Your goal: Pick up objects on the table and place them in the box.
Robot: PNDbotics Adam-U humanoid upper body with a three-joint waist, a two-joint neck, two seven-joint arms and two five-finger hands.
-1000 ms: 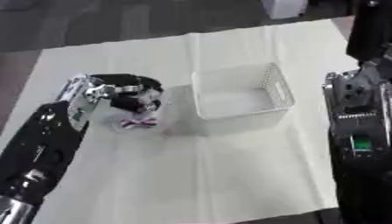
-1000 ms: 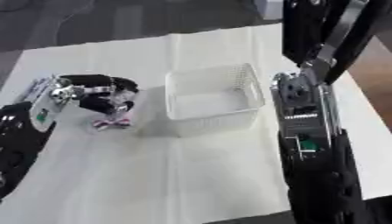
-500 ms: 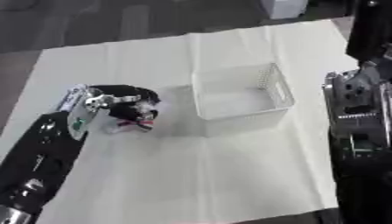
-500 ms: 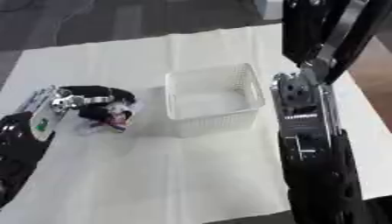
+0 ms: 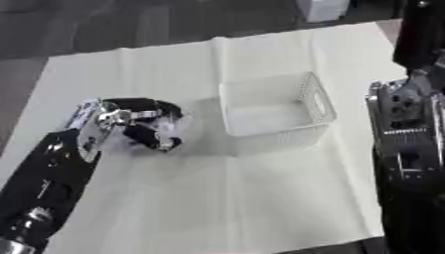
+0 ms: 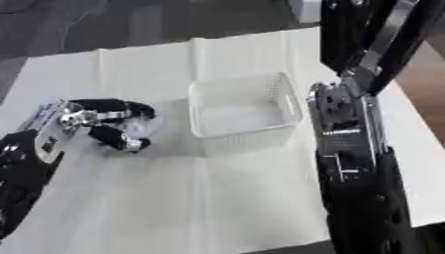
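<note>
White mesh box [image 5: 276, 106] is sitting mid-table; the left hand [image 5: 139, 124] is curling round a small pale object [image 5: 165, 130] near the left edge; right eye view is showing more of the right arm [image 6: 352, 149]; its hand's state is unclear.

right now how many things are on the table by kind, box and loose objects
white mesh box: 1
small pale object, partly hidden in the curled left hand, at: 1
total: 2
The right hand shows in both views.
</note>
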